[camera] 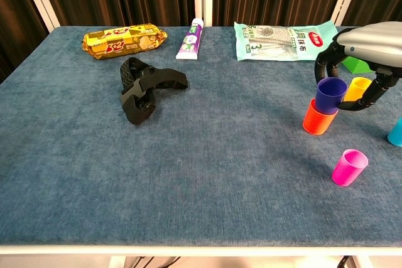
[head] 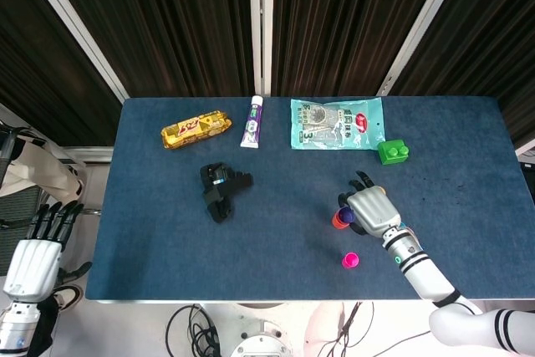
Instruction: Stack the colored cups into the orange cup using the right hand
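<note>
The orange cup [camera: 318, 120] stands on the blue table at the right, and in the head view the orange cup [head: 337, 221] peeks out beside my right hand [head: 372, 210]. A dark blue cup [camera: 330, 94] sits partly inside the orange one, tilted slightly. My right hand [camera: 369, 41] reaches over from the right and grips the blue cup between curled fingers [camera: 322, 67] and thumb. A yellow cup [camera: 358, 88] stands just behind, a pink cup [camera: 350, 167] in front, and a cyan cup [camera: 396, 132] at the frame's right edge. My left hand [head: 33, 250] hangs off the table's left side, fingers spread, holding nothing.
A black gadget [camera: 146, 88] lies left of centre. Along the far edge lie a yellow biscuit pack [camera: 124, 39], a toothpaste tube [camera: 191, 39] and a green packet [camera: 279, 41]. A green brick [head: 393, 152] sits behind my right hand.
</note>
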Available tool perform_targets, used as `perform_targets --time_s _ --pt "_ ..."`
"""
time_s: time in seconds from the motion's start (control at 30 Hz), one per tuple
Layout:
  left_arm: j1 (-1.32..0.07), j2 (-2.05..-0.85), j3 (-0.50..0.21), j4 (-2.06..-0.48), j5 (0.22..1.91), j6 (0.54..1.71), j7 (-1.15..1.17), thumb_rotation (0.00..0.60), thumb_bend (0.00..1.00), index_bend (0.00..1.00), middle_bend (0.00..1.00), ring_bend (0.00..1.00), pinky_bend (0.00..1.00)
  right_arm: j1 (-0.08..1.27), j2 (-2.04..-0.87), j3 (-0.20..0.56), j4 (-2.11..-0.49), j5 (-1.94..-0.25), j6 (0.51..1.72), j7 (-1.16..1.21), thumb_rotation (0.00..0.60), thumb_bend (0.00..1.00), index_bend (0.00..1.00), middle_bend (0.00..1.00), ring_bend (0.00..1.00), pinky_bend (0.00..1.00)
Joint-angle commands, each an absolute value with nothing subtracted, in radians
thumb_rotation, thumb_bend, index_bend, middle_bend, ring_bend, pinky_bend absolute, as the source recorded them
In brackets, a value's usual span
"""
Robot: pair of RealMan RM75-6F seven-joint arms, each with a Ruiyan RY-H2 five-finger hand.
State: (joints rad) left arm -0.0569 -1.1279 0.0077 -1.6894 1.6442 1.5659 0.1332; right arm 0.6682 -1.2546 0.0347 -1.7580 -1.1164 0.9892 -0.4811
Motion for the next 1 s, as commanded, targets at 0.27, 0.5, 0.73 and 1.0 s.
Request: perform_targets --time_s 0.27,0.5,0.73,1.0 --pt "-0.055 -1.128 0.009 -1.684 1.643 1.565 0.125 0.6 0.0 0.03 0.05 0.0 0.0 0.665 -1.227 0.037 -1.77 -1.138 0.975 -0.451 0.6 0.15 0.17 0.23 0.0 0.0" --pt "-0.057 -1.129 0.009 -1.683 1.645 1.564 0.125 0.6 0.0 0.03 0.05 0.0 0.0 0.644 -1.186 0.067 -1.773 -1.159 1.035 -0.43 0.6 0.15 0.17 0.23 0.0 0.0" --pt "-0.06 -1.132 0.008 -1.681 1.647 1.56 0.124 0.6 0.0 0.03 0.05 0.0 0.0 0.644 -1.223 0.111 -1.644 -1.048 1.047 -0.466 0.6 0.15 0.17 0.24 0.0 0.0" --pt "-0.063 -1.128 0.007 -1.685 1.643 1.553 0.127 0.6 0.0 0.03 0.05 0.0 0.0 0.652 -1.313 0.113 -1.465 -0.999 0.972 -0.411 0.6 0.15 0.19 0.26 0.0 0.0"
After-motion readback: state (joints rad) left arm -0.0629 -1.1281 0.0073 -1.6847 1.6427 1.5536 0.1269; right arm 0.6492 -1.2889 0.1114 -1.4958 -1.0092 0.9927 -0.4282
